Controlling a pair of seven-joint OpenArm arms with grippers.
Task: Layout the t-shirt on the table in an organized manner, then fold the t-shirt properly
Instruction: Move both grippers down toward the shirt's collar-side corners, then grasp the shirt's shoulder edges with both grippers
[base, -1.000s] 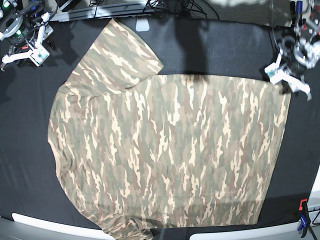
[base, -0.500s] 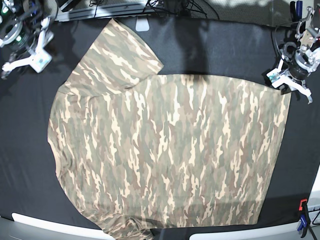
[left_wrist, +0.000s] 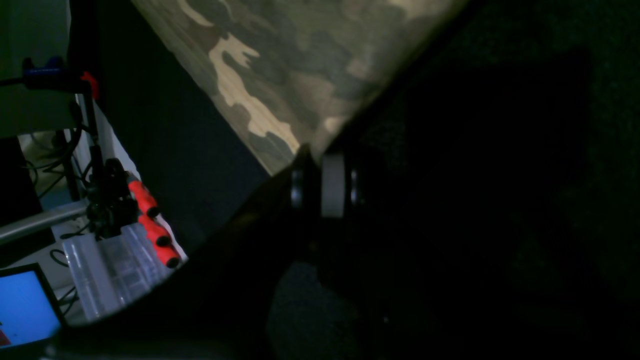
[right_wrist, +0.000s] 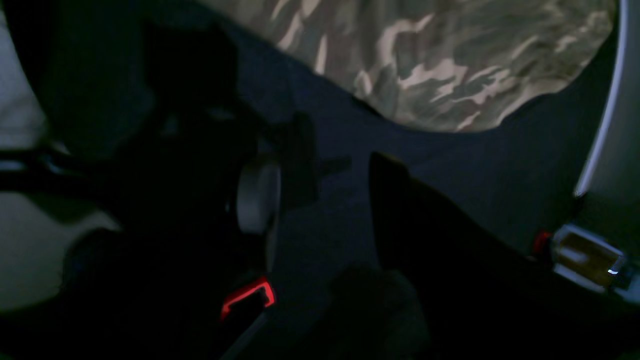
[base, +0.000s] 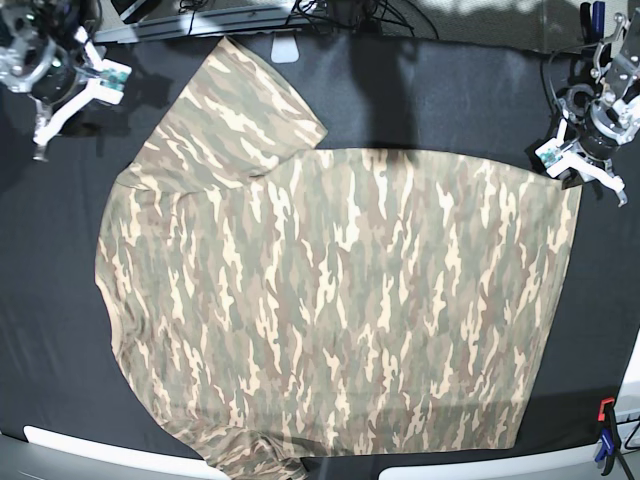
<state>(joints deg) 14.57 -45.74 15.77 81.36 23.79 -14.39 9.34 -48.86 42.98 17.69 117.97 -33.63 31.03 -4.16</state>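
Lying flat and spread on the table (base: 40, 300), the t-shirt (base: 340, 310), hem toward the right, one sleeve spread toward the far left, other sleeve at the near edge. Positioned at the far right, just beside the shirt's far-right hem corner: left gripper (base: 583, 168); jaws shut, dark in the wrist view, cloth edge running right up to the fingers. Positioned at the far-left corner, apart from the sleeve: right gripper (base: 70, 104), jaws parted, holding nothing. Clamped at the near-right table edge: red and blue clamp (base: 606, 432).
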